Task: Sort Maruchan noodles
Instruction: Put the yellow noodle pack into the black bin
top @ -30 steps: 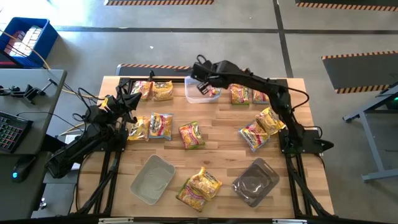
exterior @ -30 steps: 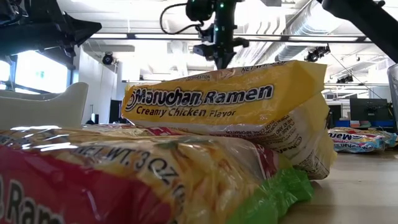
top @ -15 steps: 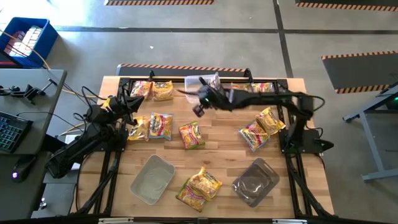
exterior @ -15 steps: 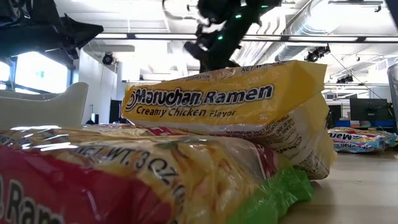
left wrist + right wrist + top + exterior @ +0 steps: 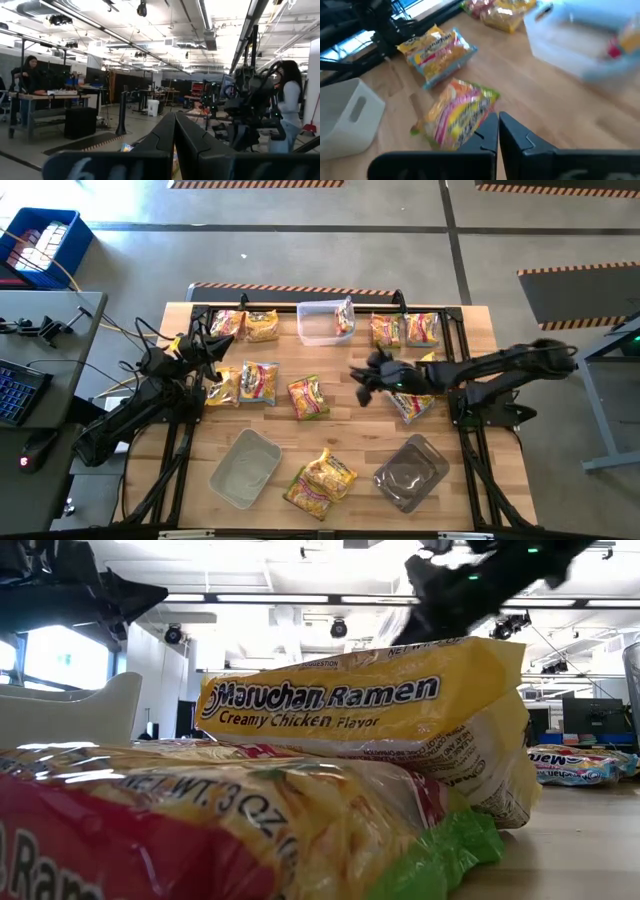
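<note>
Wooden worktop [image 5: 350, 430], noodle packets [image 5: 308, 397] scattered mid/far edge. Right hand [image 5: 362, 378] mid-worktop, fingers nearly shut, empty, facing green-edged packet [image 5: 457, 112]. Left hand [image 5: 212, 343] parked far-left, shut. Risk: closed fingers shove packet, no grip.

Maruchan noodles [image 5: 309, 397] | crinkly yellow, pink, green packets | flat, scattered across table | one leaning in tub
</note>
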